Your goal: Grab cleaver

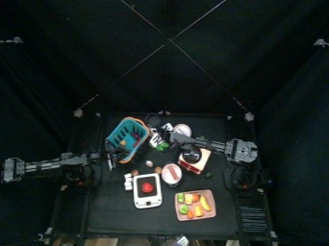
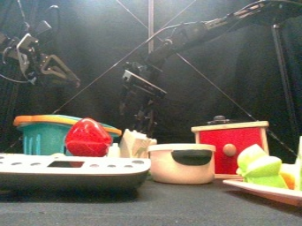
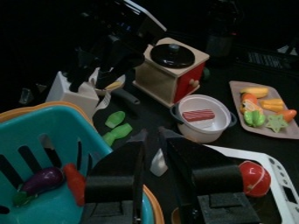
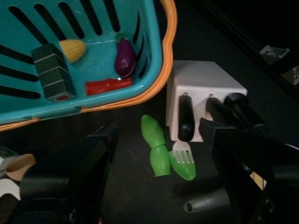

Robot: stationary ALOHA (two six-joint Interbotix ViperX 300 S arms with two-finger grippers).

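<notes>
I hold my right gripper (image 4: 163,175), jaws spread and empty, over the white knife block (image 4: 205,87) near the table's (image 1: 110,207) 11 o'clock corner, beside the teal basket (image 4: 70,114). The cleaver is not yet grabbed; I judge it one of the black handles (image 4: 187,114) in the block. My left gripper (image 3: 156,179) hovers at 9 o'clock, released.
</notes>
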